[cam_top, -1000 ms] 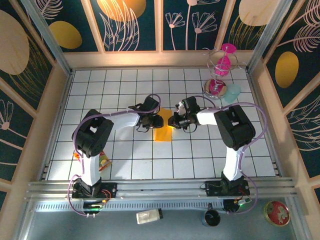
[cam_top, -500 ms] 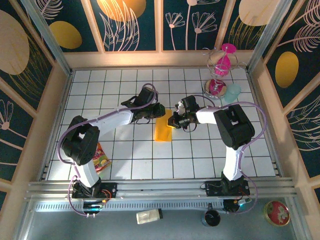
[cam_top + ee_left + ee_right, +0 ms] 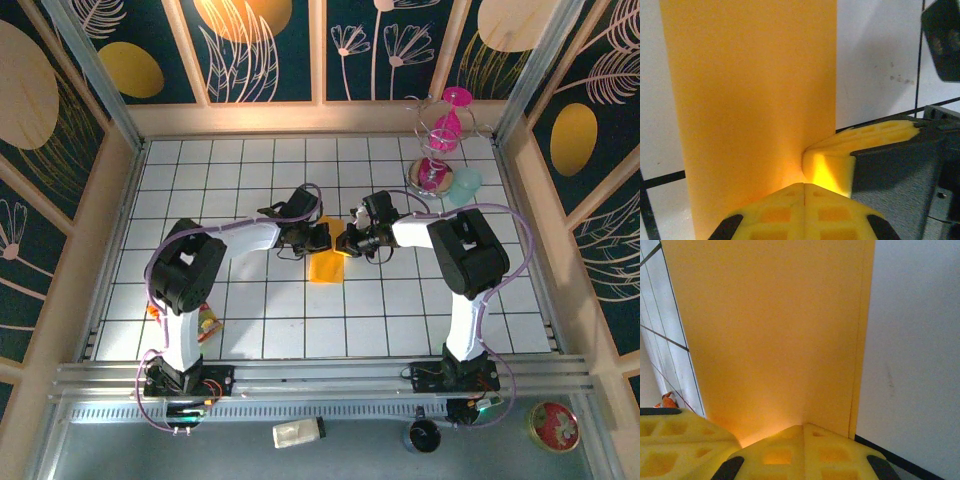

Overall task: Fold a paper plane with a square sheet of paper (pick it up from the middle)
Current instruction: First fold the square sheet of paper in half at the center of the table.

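Shut on the sheet (image 3: 327, 266) with the left gripper (image 3: 318, 238): yellow fingers (image 3: 775, 216) pressed together in the left wrist view, no gap at the seam, orange-yellow paper running out from between them. Shut on the same sheet with the right gripper (image 3: 346, 242) as well: fingertips (image 3: 840, 456) closed in the right wrist view, paper rising straight from the pinch, a doubled edge down its right side.

From above, tip to tip about halfway along the sheet, left gripper coming in from the left, right gripper from the right. Touching or just apart, hard to say.

Sheet folded to a narrow strip near the middle of the tiled table (image 3: 250, 310), long side running past the grippers toward the arm bases. Resting on the tiles or lifted a little: cannot tell.

Farther out, a red-yellow packet (image 3: 207, 322) beside the left arm's base. Near the far right corner, a pink hourglass (image 3: 441, 135), a teal thing (image 3: 466, 184) just beside it.

On the near ledge, a dark cup (image 3: 423, 436), contents too dark to tell. To its right, a round tin (image 3: 553, 426) with a patterned top.
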